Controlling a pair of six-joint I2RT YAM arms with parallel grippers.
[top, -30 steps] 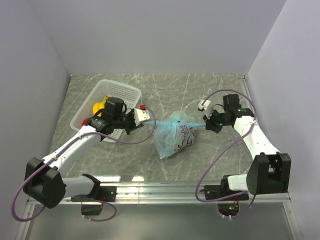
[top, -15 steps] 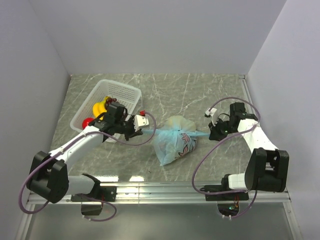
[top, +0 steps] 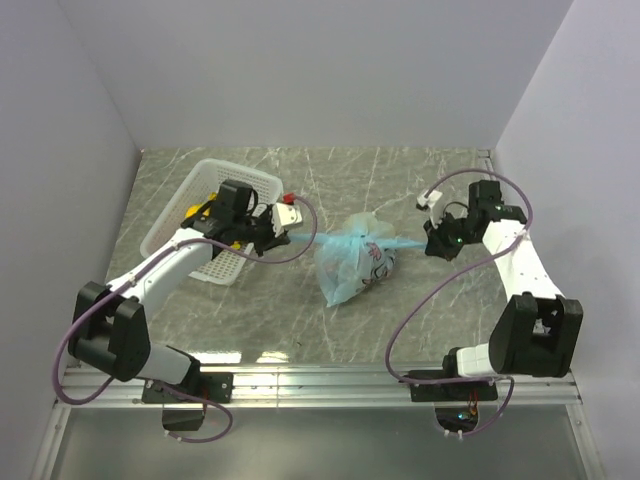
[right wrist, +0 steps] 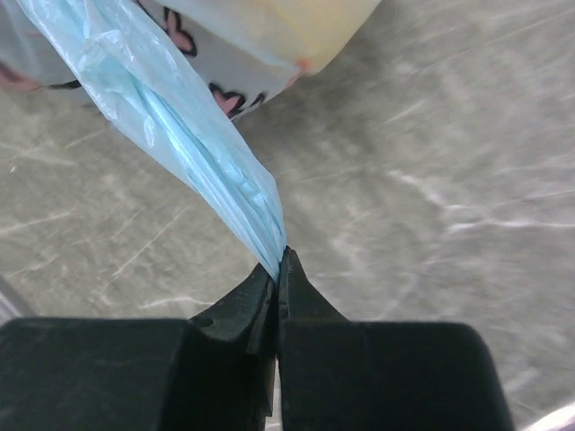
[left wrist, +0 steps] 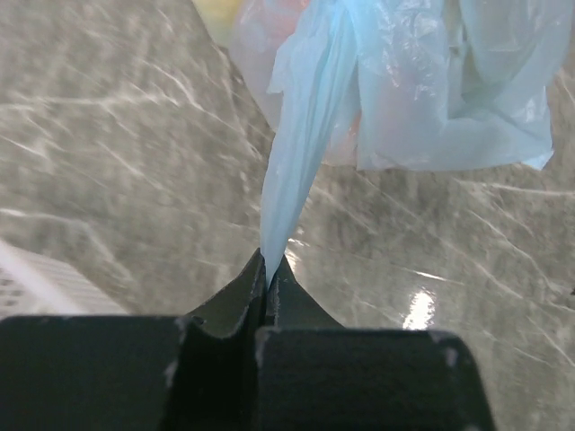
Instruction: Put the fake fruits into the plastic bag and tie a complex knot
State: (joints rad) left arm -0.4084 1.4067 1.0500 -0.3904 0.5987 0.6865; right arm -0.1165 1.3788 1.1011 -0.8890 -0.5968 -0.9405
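The light-blue plastic bag [top: 352,265] lies mid-table with fruit inside, showing as yellow and pink shapes through the film [right wrist: 305,27]. Its two handles are pulled taut to either side. My left gripper [top: 292,236] is shut on the left handle [left wrist: 301,153], which runs from its closed fingertips [left wrist: 268,269] up to the bag [left wrist: 431,90]. My right gripper [top: 428,243] is shut on the right handle [right wrist: 193,153], pinched at its closed tips [right wrist: 280,265]. No finished knot shows. Yellow fruit [top: 192,212] stays in the basket, mostly hidden by my left arm.
A white latticed basket [top: 205,190] stands at the back left under my left arm; its corner shows in the left wrist view [left wrist: 36,278]. Grey walls close in the left, back and right sides of the marbled table [top: 380,180].
Both grippers moved farther back on the table, keeping hold of the handles. The bag was dragged back and a little right with them, and the handles stay stretched.
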